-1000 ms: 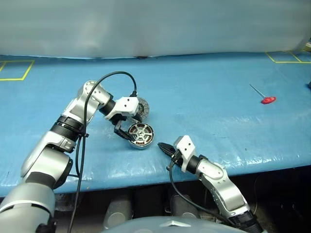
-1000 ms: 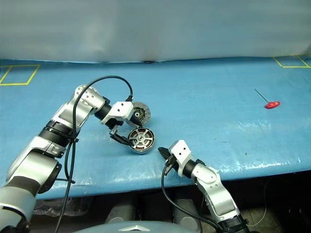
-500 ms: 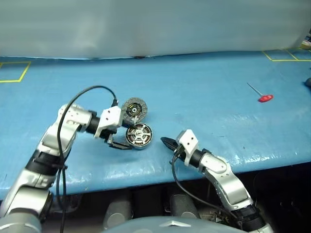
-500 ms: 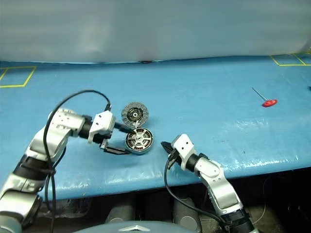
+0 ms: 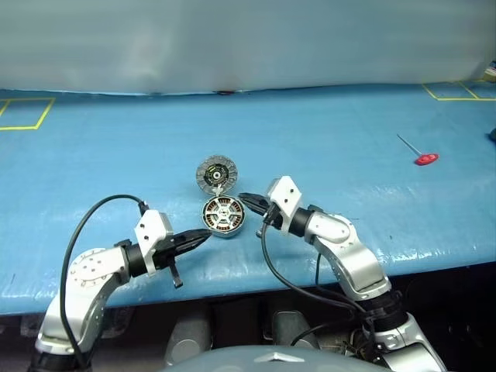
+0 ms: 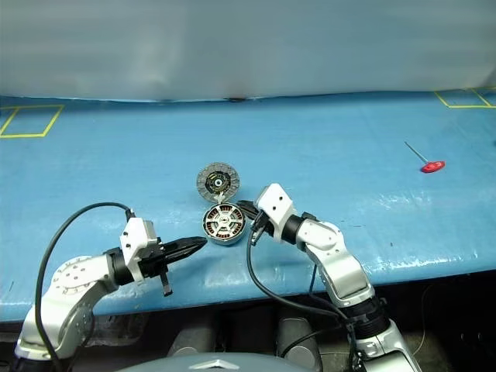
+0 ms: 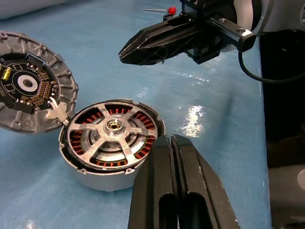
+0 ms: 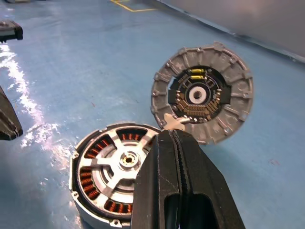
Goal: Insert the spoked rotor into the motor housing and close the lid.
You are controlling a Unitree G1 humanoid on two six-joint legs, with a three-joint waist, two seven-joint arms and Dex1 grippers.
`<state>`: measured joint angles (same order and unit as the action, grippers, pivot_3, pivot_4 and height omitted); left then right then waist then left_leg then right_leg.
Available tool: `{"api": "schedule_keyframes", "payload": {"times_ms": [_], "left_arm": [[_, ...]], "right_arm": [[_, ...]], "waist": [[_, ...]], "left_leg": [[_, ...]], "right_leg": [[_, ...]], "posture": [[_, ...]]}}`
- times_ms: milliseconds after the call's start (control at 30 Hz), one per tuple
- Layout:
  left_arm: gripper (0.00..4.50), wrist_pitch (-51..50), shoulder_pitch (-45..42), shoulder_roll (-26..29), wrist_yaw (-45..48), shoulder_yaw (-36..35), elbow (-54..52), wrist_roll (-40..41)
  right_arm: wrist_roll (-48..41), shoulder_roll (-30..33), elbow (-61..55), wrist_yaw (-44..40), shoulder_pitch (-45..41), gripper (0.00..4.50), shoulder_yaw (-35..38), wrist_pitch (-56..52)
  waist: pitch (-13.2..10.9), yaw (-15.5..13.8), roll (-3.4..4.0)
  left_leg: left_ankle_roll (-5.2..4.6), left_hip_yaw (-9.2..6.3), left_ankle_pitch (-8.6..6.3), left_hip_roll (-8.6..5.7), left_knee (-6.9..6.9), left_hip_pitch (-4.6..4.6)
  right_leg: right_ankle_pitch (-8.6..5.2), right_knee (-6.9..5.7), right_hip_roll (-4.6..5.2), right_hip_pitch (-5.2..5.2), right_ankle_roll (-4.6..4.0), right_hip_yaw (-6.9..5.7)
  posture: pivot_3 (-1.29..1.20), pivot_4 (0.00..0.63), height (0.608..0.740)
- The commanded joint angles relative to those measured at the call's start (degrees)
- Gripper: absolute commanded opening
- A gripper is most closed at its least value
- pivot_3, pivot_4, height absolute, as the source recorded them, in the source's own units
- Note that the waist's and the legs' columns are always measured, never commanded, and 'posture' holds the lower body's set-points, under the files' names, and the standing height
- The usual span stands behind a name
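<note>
Left end effector [image 5: 200,236] has let go and pulled back, now clenched empty; the silver spoked rotor [image 7: 113,138] sits inside the round grey motor housing [image 7: 102,177] on the blue bench [image 5: 325,132]; right end effector [image 5: 249,201], clenched empty, closes in; the grey striped lid [image 5: 215,172] lies open-faced, touching the housing; capping comes next, I'd say.

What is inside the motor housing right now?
The spoked rotor sits inside the motor housing, its spokes and hub facing up. Copper-brown windings show through the gaps between the spokes. Whatever lies beneath the rotor is only partly covered. The lid lies beside it, inner face up.
</note>
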<state>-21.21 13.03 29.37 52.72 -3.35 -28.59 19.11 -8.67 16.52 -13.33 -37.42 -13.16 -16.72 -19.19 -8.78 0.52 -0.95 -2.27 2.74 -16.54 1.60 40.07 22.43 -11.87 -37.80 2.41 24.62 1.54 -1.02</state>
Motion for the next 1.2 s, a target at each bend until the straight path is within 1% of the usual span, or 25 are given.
{"api": "schedule_keyframes", "payload": {"times_ms": [33,233,333,400,467,533,800,967,1200], "left_arm": [[0.01,5.05,4.59,-3.21,-3.55,-0.2,-2.39,0.81],[0.01,12.2,9.18,-7.34,-8.21,1.3,-0.27,-1.46],[0.01,15.84,10.58,-8.85,-10.64,2.43,1.54,-3.77],[0.01,20.0,11.09,-10.51,-11.47,3.0,3.3,-4.28],[0.01,21.53,11.63,-10.9,-12.31,3.7,4.6,-5.21],[0.01,22.47,12.1,-10.74,-12.55,4.63,5.85,-6.12],[0.01,23.85,12.35,-11.29,-13.64,5.69,6.91,-4.83],[0.01,23.86,12.5,-11.32,-14.64,6.01,6.79,-4.8],[0.01,23.32,12.56,-11.06,-15.05,6.65,6.6,-3.94]], "right_arm": [[-1.25,-2.01,1.81,-1.37,-3.17,0.0,-1.38,-0.19],[-0.75,-4.25,7.81,-2.91,-5.91,0.0,-3.52,1.03],[-0.62,-5.16,10.63,-3.22,-6.43,0.0,-3.98,1.61],[-0.41,-5.7,12.43,-3.04,-6.56,0.0,-3.97,2.0],[-0.05,-5.97,14.05,-3.04,-6.56,0.0,-4.05,2.39],[0.72,-6.04,15.63,-3.06,-6.49,0.0,-4.48,2.59],[4.0,-6.0,19.24,-3.93,-6.95,0.0,-7.42,1.24],[7.43,-4.64,19.9,-4.76,-8.09,0.0,-10.42,-0.37],[5.37,-5.43,16.53,-6.03,-10.19,0.0,-9.76,-8.4]], "waist": [[0.0,0.1,0.0],[0.02,-0.01,-0.01],[0.02,0.1,-0.01],[0.01,0.18,0.01],[0.01,0.15,0.01],[0.01,0.13,0.02],[0.04,0.45,0.04],[0.08,0.86,0.02],[0.15,0.88,0.01]], "left_leg": [[0.0,0.02,0.0,0.0,0.0,-0.01],[-0.04,0.08,-0.02,-0.03,0.0,-0.03],[-0.06,0.11,-0.03,-0.03,0.0,-0.02],[-0.07,0.13,-0.04,-0.03,-0.01,-0.01],[-0.06,0.13,-0.04,-0.02,-0.03,-0.01],[-0.06,0.13,-0.04,-0.02,-0.04,-0.01],[-0.07,0.16,-0.04,0.03,-0.05,-0.16],[-0.06,0.31,-0.05,0.07,-0.29,-0.65],[-0.06,0.34,-0.05,0.12,-0.54,-0.76]], "right_leg": [[0.0,0.01,0.0,0.0,0.0,0.01],[0.01,0.02,0.05,0.0,0.0,-0.02],[0.06,0.04,0.05,0.01,-0.07,-0.03],[0.06,0.04,0.04,0.04,-0.08,-0.03],[0.05,0.04,0.04,0.05,-0.08,-0.03],[0.04,0.04,0.03,0.05,-0.07,-0.04],[-0.1,0.03,0.03,-0.01,0.13,-0.03],[-0.18,0.03,0.08,-0.08,0.01,0.0],[-0.24,0.03,0.1,-0.07,-0.1,0.01]], "posture": [[0.0,0.15,0.74],[0.0,0.15,0.74],[0.0,0.15,0.74],[0.0,0.15,0.74],[0.0,0.15,0.74],[0.0,0.15,0.74],[0.0,0.15,0.74],[0.0,0.15,0.74],[0.0,0.15,0.74]]}}
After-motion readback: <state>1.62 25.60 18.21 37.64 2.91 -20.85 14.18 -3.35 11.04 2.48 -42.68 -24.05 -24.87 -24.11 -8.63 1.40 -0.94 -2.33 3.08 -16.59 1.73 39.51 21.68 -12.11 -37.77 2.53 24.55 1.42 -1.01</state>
